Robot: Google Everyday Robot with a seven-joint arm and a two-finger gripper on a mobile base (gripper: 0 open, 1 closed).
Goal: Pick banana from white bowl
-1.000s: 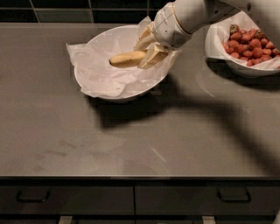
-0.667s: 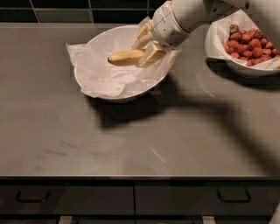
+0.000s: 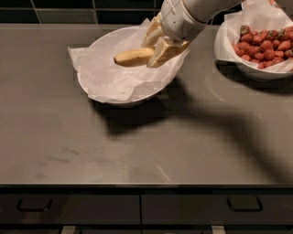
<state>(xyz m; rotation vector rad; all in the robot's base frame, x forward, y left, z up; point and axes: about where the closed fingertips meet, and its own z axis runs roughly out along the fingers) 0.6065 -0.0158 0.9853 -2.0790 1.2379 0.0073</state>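
You see the gripper (image 3: 154, 51) at the upper middle of the camera view, over the right half of the bowl (image 3: 82, 81). The arm (image 3: 192, 13) reaches it from the upper right. The fingers (image 3: 165, 49) are clamped on the right end of the banana (image 3: 132, 57), one above it and one below it.

The relation that matters for your next move is the long axis of the banana. It lies almost level, from left to right in the view. It sticks out of the fingers to the left, toward the middle of the bowl, and the free end is a little lower than the held end. So most of the banana hangs on one side of the grasp.

I cannot tell if the free end touches the paper (image 3: 105, 80) or is just above it. The banana is inside the outline of the rim.

In my judgement the pick is nearly done, and what is left is a straight lift. Because the grasp is at the end, the free end can drop or turn during a fast lift. The strawberry bowl (image 3: 238, 68) stands to the right on the counter (image 3: 137, 151), well apart from the banana.
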